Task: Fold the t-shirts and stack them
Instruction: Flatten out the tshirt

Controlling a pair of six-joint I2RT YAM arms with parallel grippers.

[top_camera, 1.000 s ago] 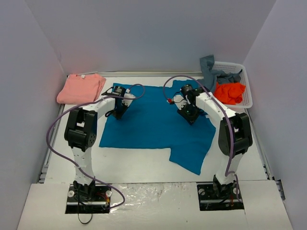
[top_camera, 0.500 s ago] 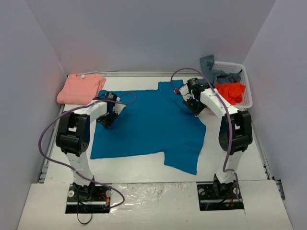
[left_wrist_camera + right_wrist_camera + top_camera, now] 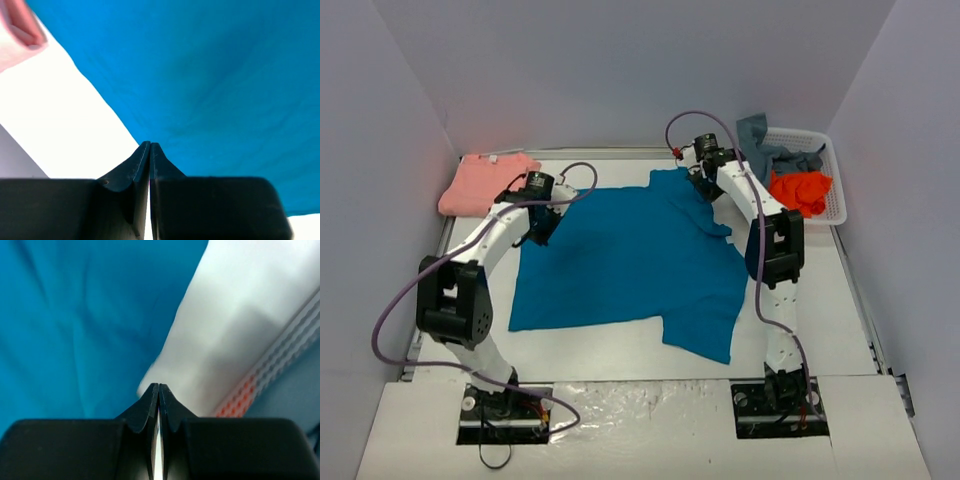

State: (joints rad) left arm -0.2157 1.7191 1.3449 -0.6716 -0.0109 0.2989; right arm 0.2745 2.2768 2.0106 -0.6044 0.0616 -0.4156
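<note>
- Left gripper (image 3: 150,146) is shut and empty above the far left corner of the teal-blue t-shirt (image 3: 630,260).
- Its arm is reaching far out, with the elbow sticking out by the left edge of the surface (image 3: 600,345).
- Right gripper (image 3: 159,386) is shut and empty above the shirt's far right edge.
- Its arm is stretching long toward the back, near the white basket (image 3: 837,190).
- The teal-blue t-shirt is lying spread out in the middle.
- The salmon-pink t-shirt (image 3: 485,185) is sitting folded at the far left.
</note>
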